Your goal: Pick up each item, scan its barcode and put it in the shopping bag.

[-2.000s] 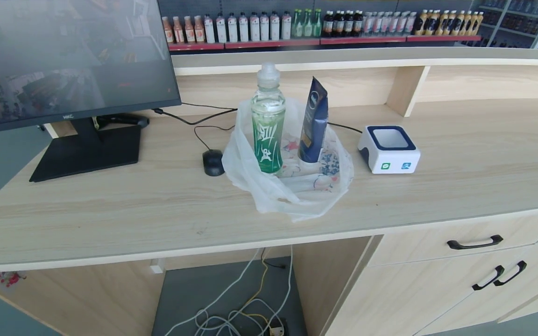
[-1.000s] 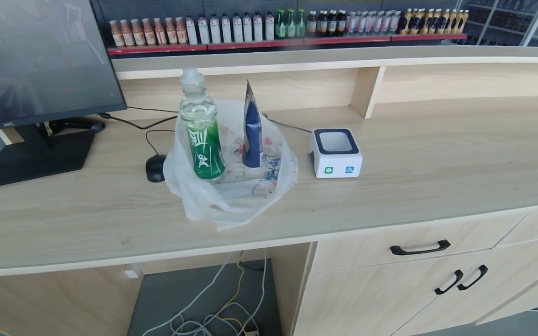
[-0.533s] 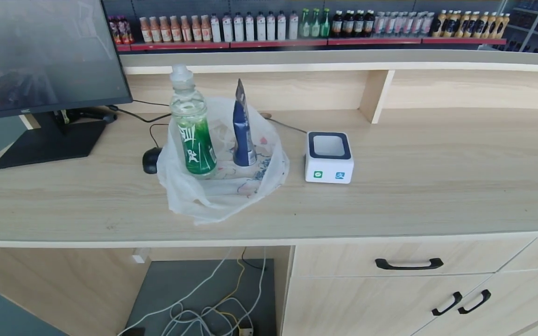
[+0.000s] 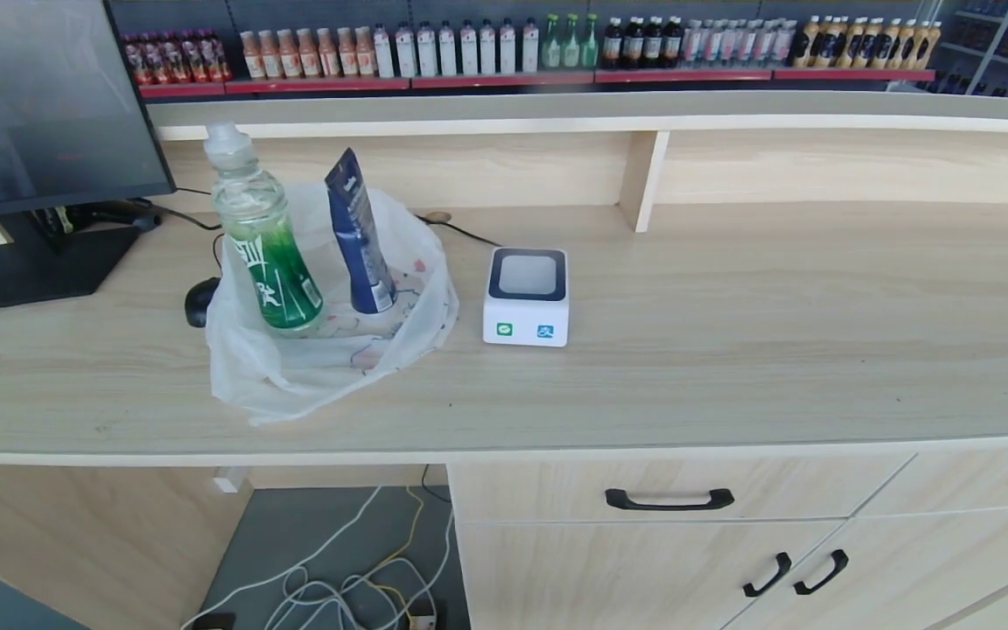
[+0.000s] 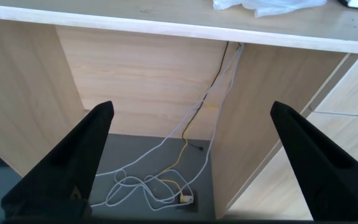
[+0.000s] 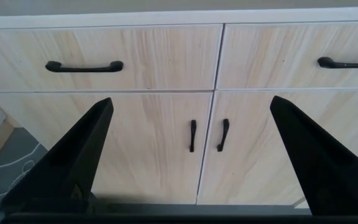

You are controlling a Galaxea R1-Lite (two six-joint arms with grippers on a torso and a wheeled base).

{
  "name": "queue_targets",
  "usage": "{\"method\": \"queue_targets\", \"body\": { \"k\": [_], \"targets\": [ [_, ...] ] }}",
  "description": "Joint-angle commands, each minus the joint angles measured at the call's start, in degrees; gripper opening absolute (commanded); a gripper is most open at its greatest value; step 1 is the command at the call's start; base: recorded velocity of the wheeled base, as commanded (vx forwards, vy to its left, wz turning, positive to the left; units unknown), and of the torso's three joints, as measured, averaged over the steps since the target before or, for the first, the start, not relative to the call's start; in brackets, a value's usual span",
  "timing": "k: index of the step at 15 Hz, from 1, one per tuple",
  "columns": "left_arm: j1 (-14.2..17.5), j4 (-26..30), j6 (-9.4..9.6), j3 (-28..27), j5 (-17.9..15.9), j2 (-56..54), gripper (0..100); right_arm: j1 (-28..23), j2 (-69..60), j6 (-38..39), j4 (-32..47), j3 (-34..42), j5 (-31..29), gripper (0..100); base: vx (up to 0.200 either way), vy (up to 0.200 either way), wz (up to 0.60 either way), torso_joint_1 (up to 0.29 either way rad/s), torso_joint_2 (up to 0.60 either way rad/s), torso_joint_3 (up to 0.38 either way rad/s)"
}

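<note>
A white plastic shopping bag point(image 4: 294, 372) lies spread open on the wooden counter point(image 4: 731, 350). Inside it stand a clear bottle with a green label point(image 4: 269, 254) and a dark blue pouch point(image 4: 360, 236), both upright. A white barcode scanner point(image 4: 526, 297) with a dark-framed window sits just right of the bag. My left gripper point(image 5: 191, 106) is open below the counter's front edge, facing the open space under it; the bag's edge point(image 5: 266, 5) hangs over the counter above. My right gripper point(image 6: 191, 99) is open and empty, facing the cabinet front.
A monitor point(image 4: 40, 105) on a black stand and a black mouse point(image 4: 199, 302) sit left of the bag. Loose cables point(image 5: 160, 186) lie on the floor under the counter. Drawers and doors with black handles point(image 6: 84, 66) fill the cabinet's right part. Bottles line a shelf point(image 4: 513, 44) behind.
The head camera has swung, so the bag, items and scanner now sit further left in the picture. Nothing on the counter has itself moved.
</note>
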State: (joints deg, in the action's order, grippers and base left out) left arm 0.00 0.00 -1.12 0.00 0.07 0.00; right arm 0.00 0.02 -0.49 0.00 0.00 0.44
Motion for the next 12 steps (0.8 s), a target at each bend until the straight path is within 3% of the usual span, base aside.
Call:
{"method": "queue_targets", "body": {
  "k": [1, 12],
  "targets": [
    [0.0, 0.0, -0.02, 0.0, 0.0, 0.0, 100, 0.0, 0.2, 0.0, 0.0, 0.0, 0.0, 100, 0.000, 0.000, 0.00, 0.000, 0.00, 0.000],
    [0.0, 0.0, -0.20, 0.0, 0.0, 0.0, 100, 0.0, 0.2, 0.0, 0.0, -0.1, 0.0, 100, 0.000, 0.000, 0.00, 0.000, 0.00, 0.000]
  ]
}}
